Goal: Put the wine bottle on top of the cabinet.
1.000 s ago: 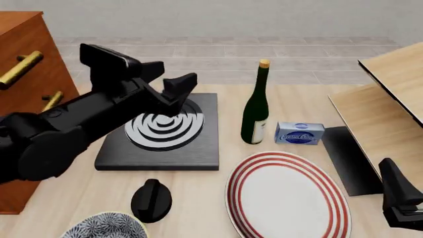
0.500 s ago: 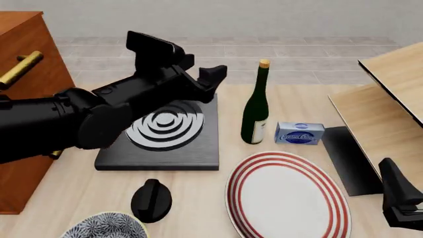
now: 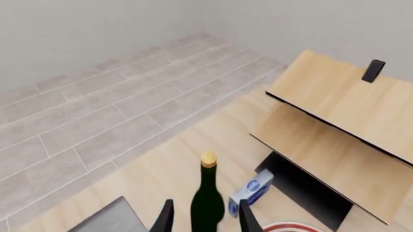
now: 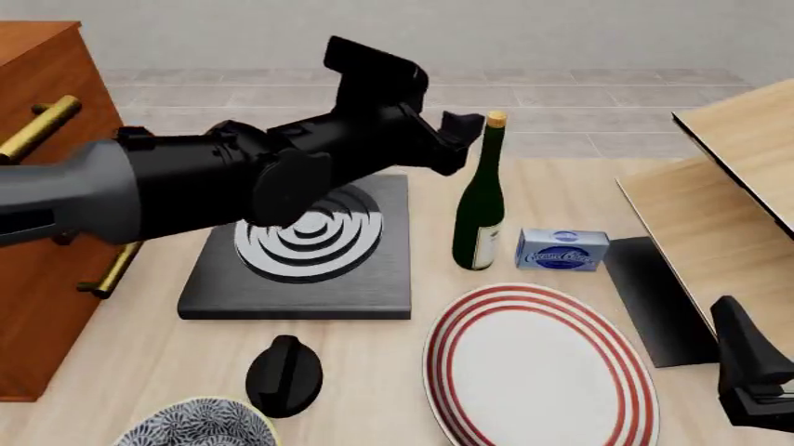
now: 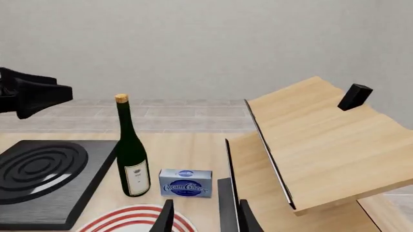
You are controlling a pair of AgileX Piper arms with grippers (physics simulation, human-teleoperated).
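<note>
The wine bottle (image 4: 478,209), dark green with a gold cap and white label, stands upright on the table to the right of the black hob; it also shows as the bottle (image 3: 208,203) and the bottle (image 5: 132,154) in the wrist views. My left gripper (image 4: 459,144) hovers open just left of its neck, not touching it. In the left wrist view the left gripper (image 3: 206,205) frames the bottle between its spread fingers. The reddish-brown cabinet (image 4: 50,84) with brass handles stands at the far left. My right gripper (image 4: 745,362) rests open and empty at the near right, seen as the right gripper (image 5: 206,215).
A black hob (image 4: 310,251) lies under my left arm. A red-ringed plate (image 4: 540,367), a blue box (image 4: 561,249), a black knob (image 4: 285,372) and a patterned bowl (image 4: 199,426) sit nearby. Pale wooden boards (image 4: 726,186) rise at the right.
My left arm has swung rightwards from over the hob until its open gripper is beside the bottle's neck. The bottle and the right arm have not moved.
</note>
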